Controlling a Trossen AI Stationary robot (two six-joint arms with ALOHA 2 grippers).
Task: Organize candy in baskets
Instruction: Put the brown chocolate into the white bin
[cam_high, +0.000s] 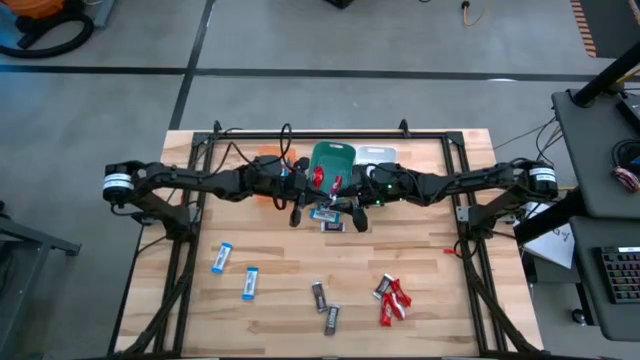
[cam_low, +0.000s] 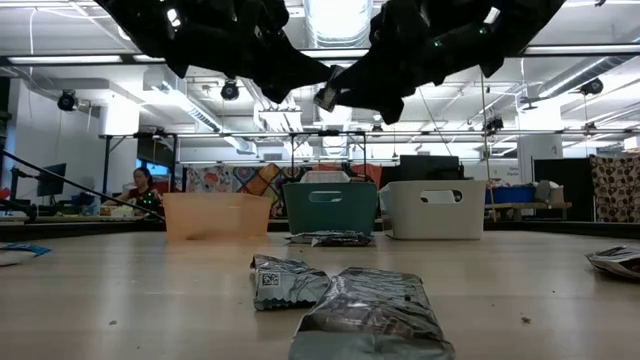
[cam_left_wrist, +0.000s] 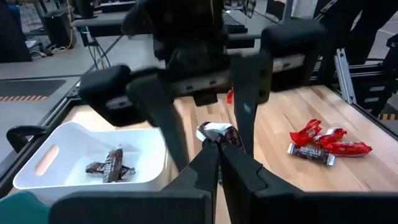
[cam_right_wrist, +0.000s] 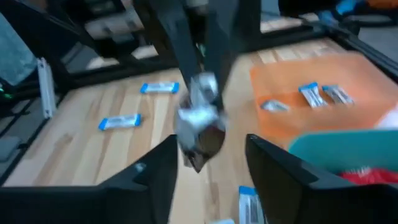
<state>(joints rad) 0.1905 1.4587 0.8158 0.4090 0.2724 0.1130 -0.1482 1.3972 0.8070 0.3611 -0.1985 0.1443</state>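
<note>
Low view puts 2 crumpled dark bars (cam_low: 345, 300) closest, lying flat on the wooden table (cam_high: 420, 330). From above, the front strip of the table also holds 2 blue-and-white bars (cam_high: 236, 270) toward the left arm's side. A cluster of red bars (cam_high: 394, 300) lies toward the right arm's side, with 1 dark wrapper against it. Farther in, a blue-and-white bar and a dark one lie together as a middle pair (cam_high: 327, 220) under the 2 arms, which meet above the table's middle.

The left gripper (cam_left_wrist: 217, 146) is clenched on a held dark bar (cam_left_wrist: 217, 132), lifted clear of the wood. The right gripper (cam_right_wrist: 210, 146) faces it with its fingers spread, 1 on each side of that bar. Whether they touch the wrapper cannot be told.

Behind the grippers, 3 baskets stand in a row along the table's far edge. The orange basket (cam_low: 215, 215) holds blue-and-white bars (cam_right_wrist: 317, 93). The teal basket (cam_low: 330, 207) in the middle shows red wrappers (cam_right_wrist: 367, 177). The white basket (cam_low: 435, 208) holds dark bars (cam_left_wrist: 112, 165). Beyond the table a person (cam_low: 143, 190) sits in the room.
</note>
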